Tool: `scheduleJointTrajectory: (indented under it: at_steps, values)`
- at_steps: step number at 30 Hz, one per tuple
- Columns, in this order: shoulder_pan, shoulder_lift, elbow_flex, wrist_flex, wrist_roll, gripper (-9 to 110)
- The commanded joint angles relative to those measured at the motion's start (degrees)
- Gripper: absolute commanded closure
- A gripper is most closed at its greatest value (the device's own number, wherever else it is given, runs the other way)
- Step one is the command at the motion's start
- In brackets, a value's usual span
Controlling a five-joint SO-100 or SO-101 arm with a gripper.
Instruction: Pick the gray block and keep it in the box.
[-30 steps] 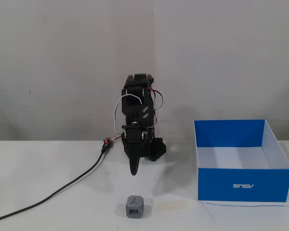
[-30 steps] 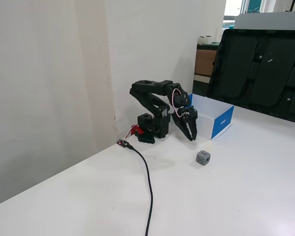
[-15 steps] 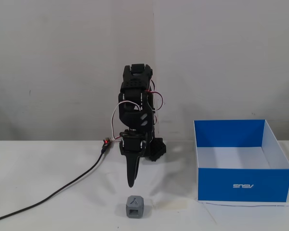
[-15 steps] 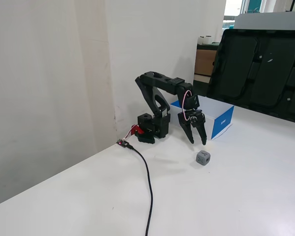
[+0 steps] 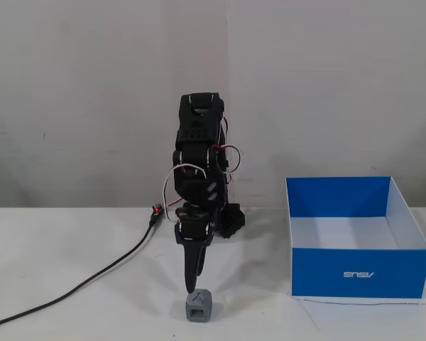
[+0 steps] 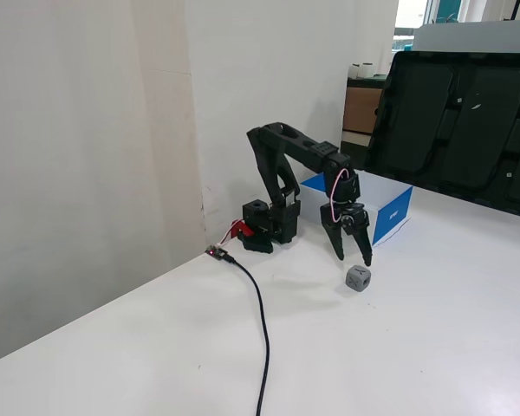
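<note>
Gray block (image 5: 198,306) (image 6: 358,278) sits on the white table (image 5: 71,256) at bottom centre of a fixed view, outside the blue box (image 5: 358,273) (image 6: 392,215) at right. Gripper (image 5: 193,286) (image 6: 354,257) hangs just above it, fingers pointing down and spread apart, holding nothing. Black cable (image 5: 85,283) runs off to the lower left.

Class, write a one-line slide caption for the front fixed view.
Open gripper poised just above the gray block, blue box waiting alongside.
</note>
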Motion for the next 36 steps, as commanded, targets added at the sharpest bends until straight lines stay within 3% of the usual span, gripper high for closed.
scheduleJointTrajectory:
  at_steps: [1, 36]
  values:
    - [-0.9, -1.6, -4.5, -1.3, 1.3, 76]
    - [-3.0, -18.6, -9.1, -7.6, 6.1, 81]
